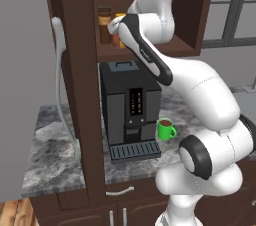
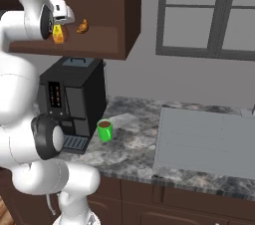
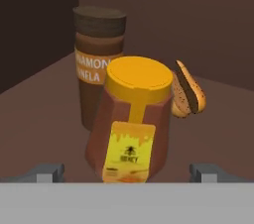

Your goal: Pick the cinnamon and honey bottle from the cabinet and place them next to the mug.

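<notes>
Your arm reaches up from the base and bends at the elbow, its hand pushed into the cabinet [image 1: 80, 95] shelf opening. The jaws stand wide and hold nothing. The honey bottle [image 3: 130, 121] sits between them, close in front. The cinnamon [image 3: 98, 59] stands just behind it, upright. The mug [image 1: 166, 128] rests well below the jaws, on the tabletop [image 2: 134, 142].
</notes>
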Motion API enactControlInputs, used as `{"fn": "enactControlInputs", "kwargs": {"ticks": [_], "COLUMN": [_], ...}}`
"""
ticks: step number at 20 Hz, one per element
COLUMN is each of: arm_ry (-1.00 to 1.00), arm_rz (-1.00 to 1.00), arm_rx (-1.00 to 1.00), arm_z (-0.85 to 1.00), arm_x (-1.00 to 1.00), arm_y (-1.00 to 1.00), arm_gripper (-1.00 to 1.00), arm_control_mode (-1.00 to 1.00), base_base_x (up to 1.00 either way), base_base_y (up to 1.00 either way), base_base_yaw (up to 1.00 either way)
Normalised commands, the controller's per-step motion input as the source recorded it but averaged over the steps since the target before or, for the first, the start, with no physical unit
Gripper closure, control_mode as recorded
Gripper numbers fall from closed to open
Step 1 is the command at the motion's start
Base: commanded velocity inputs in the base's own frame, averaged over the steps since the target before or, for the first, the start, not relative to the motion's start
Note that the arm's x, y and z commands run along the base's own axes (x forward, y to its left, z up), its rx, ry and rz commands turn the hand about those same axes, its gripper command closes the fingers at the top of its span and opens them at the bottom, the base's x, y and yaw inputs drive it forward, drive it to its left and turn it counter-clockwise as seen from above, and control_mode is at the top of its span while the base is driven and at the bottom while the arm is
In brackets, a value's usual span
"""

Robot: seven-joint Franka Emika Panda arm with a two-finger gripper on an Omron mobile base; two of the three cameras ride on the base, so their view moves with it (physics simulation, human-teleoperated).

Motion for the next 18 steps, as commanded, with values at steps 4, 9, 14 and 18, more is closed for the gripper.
{"fn": "enactControlInputs", "kwargs": {"ticks": [4,9,14,18], "arm_ry": [0.0,0.01,0.04,0.05], "arm_rz": [0.0,0.0,0.0,0.0], "arm_rx": [0.0,0.0,0.0,0.0], "arm_z": [0.0,0.0,0.0,0.0], "arm_x": [0.24,0.19,0.12,0.01], "arm_y": [0.0,0.0,0.0,0.07], "arm_gripper": [-1.0,-1.0,-1.0,-1.0], "arm_control_mode": [-1.0,-1.0,-1.0,-1.0], "base_base_x": [0.0,0.0,0.0,0.0], "base_base_y": [0.0,0.0,0.0,0.0], "base_base_yaw": [0.0,0.0,0.0,0.0]}}
